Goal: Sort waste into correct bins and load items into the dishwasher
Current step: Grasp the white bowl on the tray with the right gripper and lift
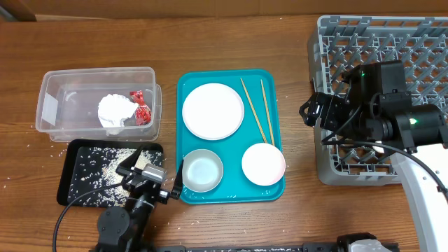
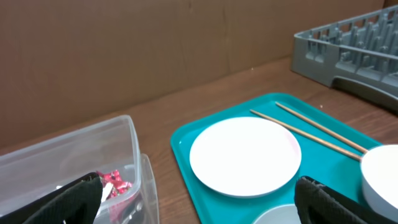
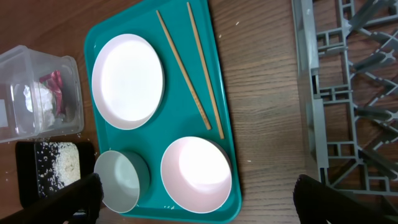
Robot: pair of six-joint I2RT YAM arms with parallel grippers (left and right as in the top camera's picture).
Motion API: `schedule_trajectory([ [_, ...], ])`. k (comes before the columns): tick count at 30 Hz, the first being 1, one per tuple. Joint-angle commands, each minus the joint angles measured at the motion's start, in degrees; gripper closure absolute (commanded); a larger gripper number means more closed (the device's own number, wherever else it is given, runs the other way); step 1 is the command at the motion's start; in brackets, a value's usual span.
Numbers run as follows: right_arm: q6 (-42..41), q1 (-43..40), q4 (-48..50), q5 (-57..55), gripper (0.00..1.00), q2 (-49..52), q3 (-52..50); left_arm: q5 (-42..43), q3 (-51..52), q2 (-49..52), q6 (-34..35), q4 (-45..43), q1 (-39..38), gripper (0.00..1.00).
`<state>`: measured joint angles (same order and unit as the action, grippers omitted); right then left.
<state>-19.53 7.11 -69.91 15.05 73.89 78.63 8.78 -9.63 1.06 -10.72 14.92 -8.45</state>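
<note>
A teal tray (image 1: 274,84) carries a round white plate (image 1: 213,110), two wooden chopsticks (image 1: 257,108) and two white bowls (image 1: 201,170) (image 1: 263,164). The clear tub (image 1: 70,87) holds a white tissue wad (image 1: 115,110) and a red wrapper (image 1: 140,106). Rice grains lie in the black tray (image 1: 84,185). At the right stands the grey dish rack (image 1: 392,49). My left gripper (image 1: 155,172) (image 2: 199,211) is open between the black tray and the teal tray, holding nothing. My right gripper (image 1: 315,115) (image 3: 202,202) is open at the rack's left edge, empty.
A few stray rice grains dot the wood near the black tray (image 3: 56,165). A brown cardboard wall (image 2: 155,43) rises behind the table. The right arm's body (image 1: 392,115) hangs over the rack's front left part.
</note>
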Motion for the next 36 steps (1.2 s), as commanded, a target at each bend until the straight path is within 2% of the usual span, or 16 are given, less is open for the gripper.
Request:
schedule_trajectory([
  [1,-0.24,-0.22,0.22,-0.02,0.00,0.07,0.13,-0.39,5.20,-0.87,-0.46,-5.22,0.70,0.00],
  [5,-0.24,-0.22,0.22,-0.02,0.00,0.07,0.13,-0.24,9.40,-0.87,-0.46,-11.34,0.70,0.00],
  [23,-0.52,-0.22,0.35,0.26,0.00,0.07,0.13,-0.22,9.38,-0.81,-0.46,-11.34,0.70,0.00],
  [27,-1.95,-0.20,7.30,2.84,0.00,0.07,0.13,-0.22,9.38,-0.81,-0.46,-11.34,0.70,0.00],
  [30,-1.88,1.09,3.98,4.13,0.14,0.76,-0.07,-0.22,9.38,-0.81,-0.46,-11.34,0.70,0.00],
  [33,-1.73,5.51,0.96,1.42,0.16,1.97,-4.31,-0.22,9.38,-0.81,-0.46,-11.34,0.70,0.00],
  [35,-1.75,8.79,2.54,1.03,0.17,2.34,-8.90,-0.22,9.38,-0.81,-0.46,-11.34,0.70,0.00],
  [36,-1.97,10.58,4.09,1.05,0.20,2.47,-11.63,-0.22,9.38,-0.81,-0.46,-11.34,0.70,0.00],
])
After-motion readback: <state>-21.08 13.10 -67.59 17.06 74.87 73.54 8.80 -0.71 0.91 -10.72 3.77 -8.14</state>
